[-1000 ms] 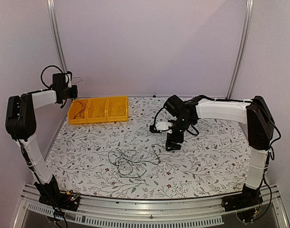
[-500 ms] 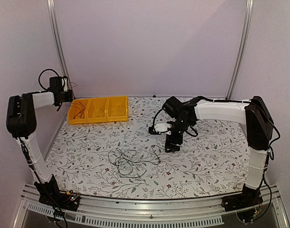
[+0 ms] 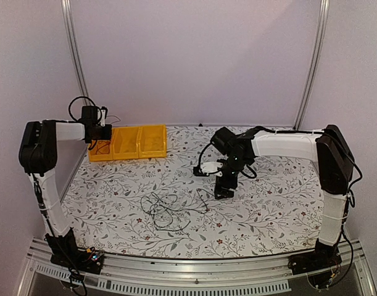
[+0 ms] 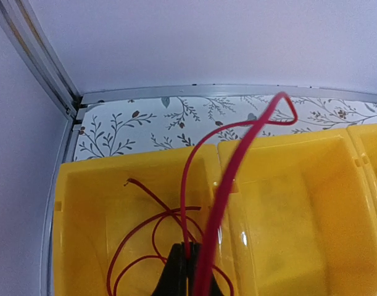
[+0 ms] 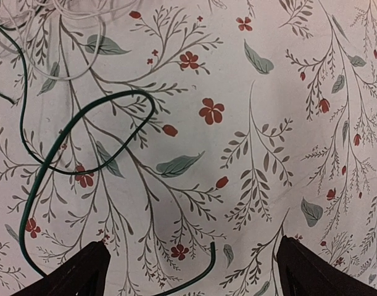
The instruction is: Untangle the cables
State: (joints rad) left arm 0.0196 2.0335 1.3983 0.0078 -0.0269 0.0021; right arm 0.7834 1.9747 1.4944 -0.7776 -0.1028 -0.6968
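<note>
Lying loose on the flowered bench (image 3: pixel 274 209), nearest the arm bases, is a tangle of cables (image 3: pixel 166 213), dark and pale. Just beyond it to the right, the right hand (image 3: pixel 224 188) hangs above the bench, jaws spread wide and empty, with a green cable (image 5: pixel 58 148) curling beneath. Farthest back, the left hand (image 3: pixel 100 132) is pinched tight on a red cable (image 4: pixel 237 160) whose loops lie in the leftmost yellow bin (image 4: pixel 83 197).

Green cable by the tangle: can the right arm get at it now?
Probably yes: the right gripper hangs open above the green cable, its loose end between the jaws; nothing covers it.
</note>
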